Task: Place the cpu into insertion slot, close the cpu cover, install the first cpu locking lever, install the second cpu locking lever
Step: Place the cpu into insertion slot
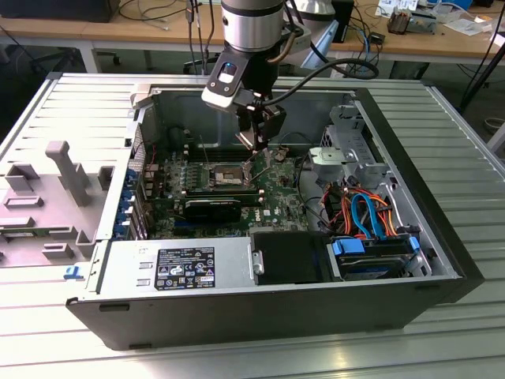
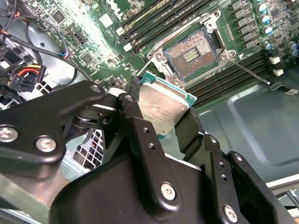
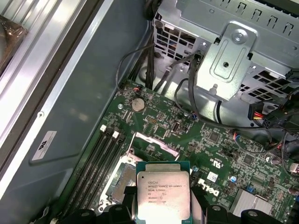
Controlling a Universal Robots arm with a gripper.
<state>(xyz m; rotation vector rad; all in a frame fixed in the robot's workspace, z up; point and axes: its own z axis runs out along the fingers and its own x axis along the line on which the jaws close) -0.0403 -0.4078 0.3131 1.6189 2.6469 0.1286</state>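
Gripper (image 2: pixel 161 119) with its fingers (image 2: pixel 188 129) narrowed onto two opposite edges of the cpu (image 3: pixel 162 196). The nearly square chip has no marked long axis. It is held above the motherboard (image 3: pixel 224 149), near the uncovered insertion slot (image 2: pixel 191 53), with its metal top facing both wrist views.
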